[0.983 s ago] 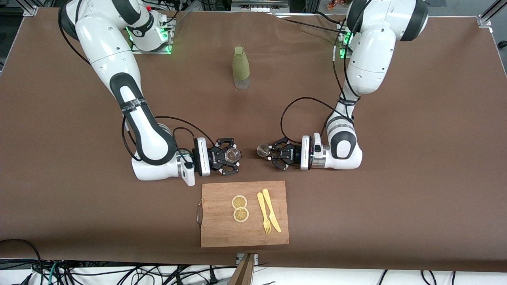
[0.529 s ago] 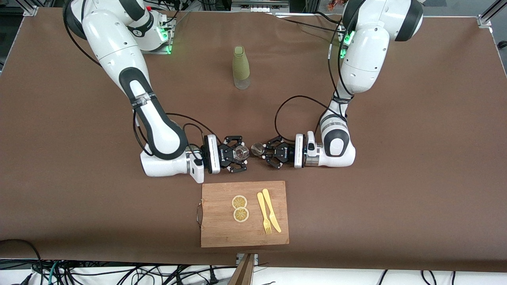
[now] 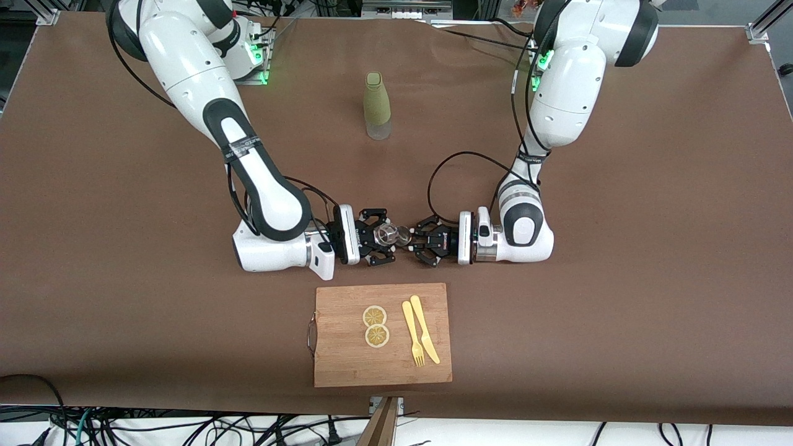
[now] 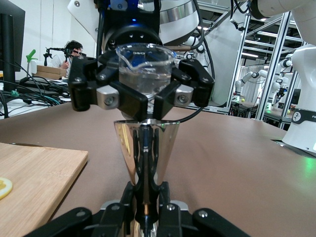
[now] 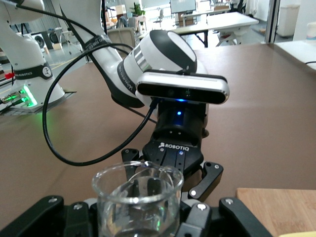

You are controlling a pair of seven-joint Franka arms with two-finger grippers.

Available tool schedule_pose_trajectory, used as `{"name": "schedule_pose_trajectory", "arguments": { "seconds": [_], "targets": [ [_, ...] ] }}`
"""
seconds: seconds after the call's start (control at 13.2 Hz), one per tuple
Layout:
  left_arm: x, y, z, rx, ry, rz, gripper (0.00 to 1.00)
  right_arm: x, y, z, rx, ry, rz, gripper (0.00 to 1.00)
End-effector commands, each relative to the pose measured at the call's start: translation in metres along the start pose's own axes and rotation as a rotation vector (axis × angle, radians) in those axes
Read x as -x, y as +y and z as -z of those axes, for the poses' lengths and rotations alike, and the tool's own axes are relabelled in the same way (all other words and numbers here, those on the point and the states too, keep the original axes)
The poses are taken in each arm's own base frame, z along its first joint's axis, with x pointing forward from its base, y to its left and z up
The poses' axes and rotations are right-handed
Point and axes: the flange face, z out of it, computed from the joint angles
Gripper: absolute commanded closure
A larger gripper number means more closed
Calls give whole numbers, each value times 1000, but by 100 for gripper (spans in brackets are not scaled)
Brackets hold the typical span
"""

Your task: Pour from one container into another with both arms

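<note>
We have both grippers meeting mid-table, just farther from the front camera than the board [image 3: 382,334]. Right gripper [image 3: 379,237] is clamped on a glass beaker [image 3: 388,233]; the right wrist view shows the beaker [image 5: 138,196] upright between the fingers [image 5: 43,211], clear liquid in the lower part as far as we can tell. Left gripper [image 3: 423,241] is clamped on a steel cup [image 3: 404,235], a polished cone; the left wrist view shows the fingers [image 4: 132,191] pinching the cup [image 4: 144,146] at its narrow base, wide mouth up.

Rims look touching or just beside each other in the front view. The left wrist view puts the beaker [image 4: 145,63] above the cup's mouth, spout facing the cup.

Handling notes:
- Beaker: thin glass, fragile, slick. Hold mid-wall as now, moderate force; too hard risks a crack, too soft and it slips when tipped.
- Cup: stiff, light, slippery polished metal. The taper wants to squeeze out of a pinch, and held at the base it has leverage, so a knock from the beaker could rotate it.
- Liquid adds little weight but will slosh; we'd tip slowly, spout over the cup's centre.

We judge this as aligned, pour not yet started: beaker is upright.

Bottle [image 3: 376,105] stands upright, well apart, toward the bases. Board carries two lemon slices [image 3: 375,326], a fork [image 3: 412,333] and a knife [image 3: 424,329], untouched.
</note>
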Motion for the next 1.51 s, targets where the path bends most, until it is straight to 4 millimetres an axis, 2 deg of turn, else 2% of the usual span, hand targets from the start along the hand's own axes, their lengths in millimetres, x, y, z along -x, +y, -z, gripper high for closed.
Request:
{"name": "schedule_pose_trajectory", "arguments": {
  "seconds": [0.0, 0.45, 0.68, 1.44],
  "targets": [
    [-2, -4, -6, -30, 5, -17, 100, -18, -5, 4, -6, -71, -13, 93],
    [-6, -7, -7, -29, 9, -25, 100, -33, -5, 9, 3, -95, -20, 93],
    [-6, -7, -7, -29, 9, -27, 100, -35, -6, 14, -8, -169, -19, 93],
    [-5, -7, -7, -27, 8, -26, 100, -39, -8, 4, 10, -282, -51, 93]
  ]
}}
